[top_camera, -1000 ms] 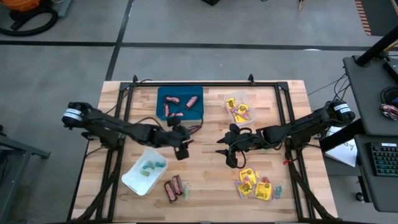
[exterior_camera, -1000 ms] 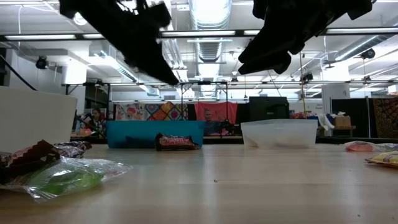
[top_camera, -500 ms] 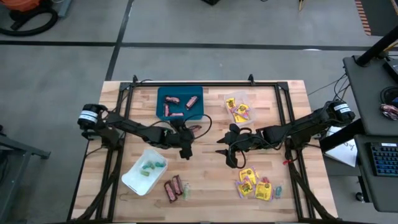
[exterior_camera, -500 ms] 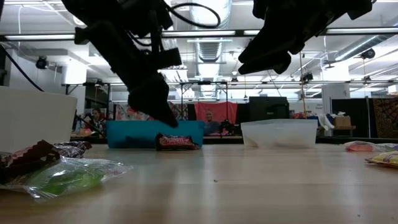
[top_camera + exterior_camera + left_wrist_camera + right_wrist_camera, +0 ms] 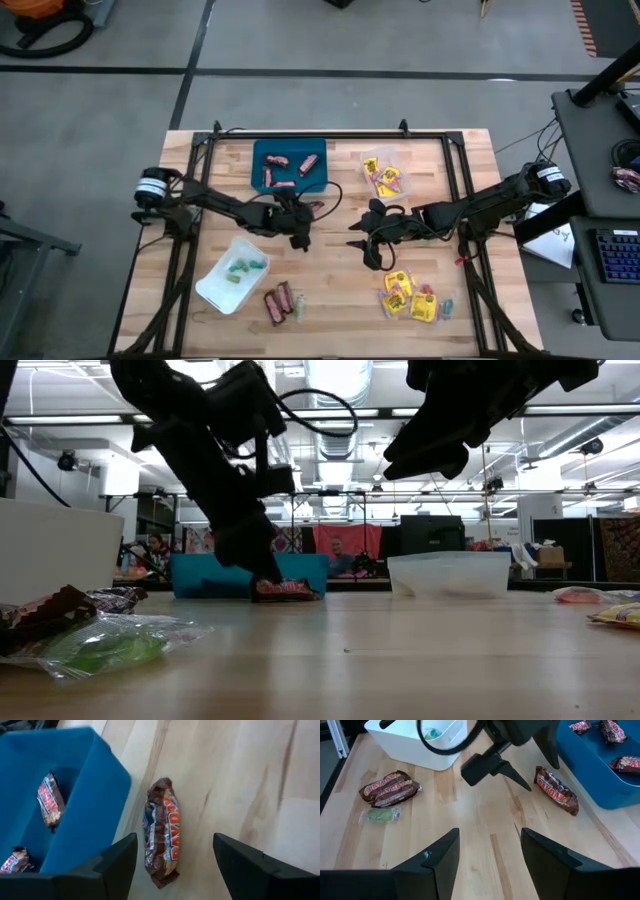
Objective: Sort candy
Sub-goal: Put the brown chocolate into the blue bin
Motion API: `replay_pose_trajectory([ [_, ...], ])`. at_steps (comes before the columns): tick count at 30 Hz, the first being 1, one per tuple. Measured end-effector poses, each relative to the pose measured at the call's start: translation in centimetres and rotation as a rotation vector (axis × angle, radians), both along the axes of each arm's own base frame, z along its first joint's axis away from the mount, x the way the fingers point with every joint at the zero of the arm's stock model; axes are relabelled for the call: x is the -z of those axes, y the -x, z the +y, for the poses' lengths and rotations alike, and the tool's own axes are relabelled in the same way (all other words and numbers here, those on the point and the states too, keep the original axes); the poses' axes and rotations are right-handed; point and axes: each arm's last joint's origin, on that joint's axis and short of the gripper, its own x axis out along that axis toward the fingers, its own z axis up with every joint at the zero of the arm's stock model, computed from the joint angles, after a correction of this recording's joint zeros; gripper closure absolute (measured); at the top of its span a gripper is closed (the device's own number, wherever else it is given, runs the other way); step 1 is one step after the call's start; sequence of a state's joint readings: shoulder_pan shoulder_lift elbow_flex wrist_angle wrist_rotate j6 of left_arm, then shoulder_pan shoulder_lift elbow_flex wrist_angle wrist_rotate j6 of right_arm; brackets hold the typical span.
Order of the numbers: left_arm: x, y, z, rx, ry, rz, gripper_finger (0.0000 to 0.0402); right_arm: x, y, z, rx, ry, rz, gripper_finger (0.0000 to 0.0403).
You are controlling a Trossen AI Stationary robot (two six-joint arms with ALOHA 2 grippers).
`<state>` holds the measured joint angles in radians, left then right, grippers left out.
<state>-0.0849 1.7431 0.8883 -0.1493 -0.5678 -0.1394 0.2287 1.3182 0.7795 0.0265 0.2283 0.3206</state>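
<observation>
Candy lies in several groups across the pale wooden table point(image 5: 330, 290). Just beside the blue plastic tray point(image 5: 289, 150), near its front right corner, lies one brown-red wrapped mini bar point(image 5: 162, 832), flat on the wood and not in the tray. The left gripper point(image 5: 301, 237) is low over this bar, fingers spread wide apart, one on each side of it in the left wrist view, with nothing clamped between them. In the low view the dark fingers reach down to the bar at the table surface, though I cannot tell whether they touch it.

Inside the blue tray rest several more brown-red bars point(image 5: 278, 160). Near the front left of the table, the white rectangular tray point(image 5: 213, 290) holds a few tiny pastel green and blue sweets point(image 5: 243, 268). Just beside it, on the bare wood, lie two more brown-red bars point(image 5: 277, 301) with a small green sweet point(image 5: 299, 309) next to them.

Square yellow packets with red marks form two groups: one point(image 5: 384, 176) at the back right in a barely visible clear tray, the other point(image 5: 412, 297) loose at the front right.

The right gripper point(image 5: 366, 245) hovers near the table's middle, well apart from the bar, its fingers spread and empty.
</observation>
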Motion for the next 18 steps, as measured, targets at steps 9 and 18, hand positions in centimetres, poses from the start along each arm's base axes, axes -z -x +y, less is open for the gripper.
replay_pose_trajectory([
  [9,1.4,-0.2,0.2,-0.013,0.001,0.039,0.017,0.0,0.0,0.0,0.003,-0.005,0.002,0.0202],
  [18,1.4,-0.2,1.0,-0.036,0.001,0.039,0.017,0.0,0.0,0.0,0.007,-0.01,0.002,0.0202],
])
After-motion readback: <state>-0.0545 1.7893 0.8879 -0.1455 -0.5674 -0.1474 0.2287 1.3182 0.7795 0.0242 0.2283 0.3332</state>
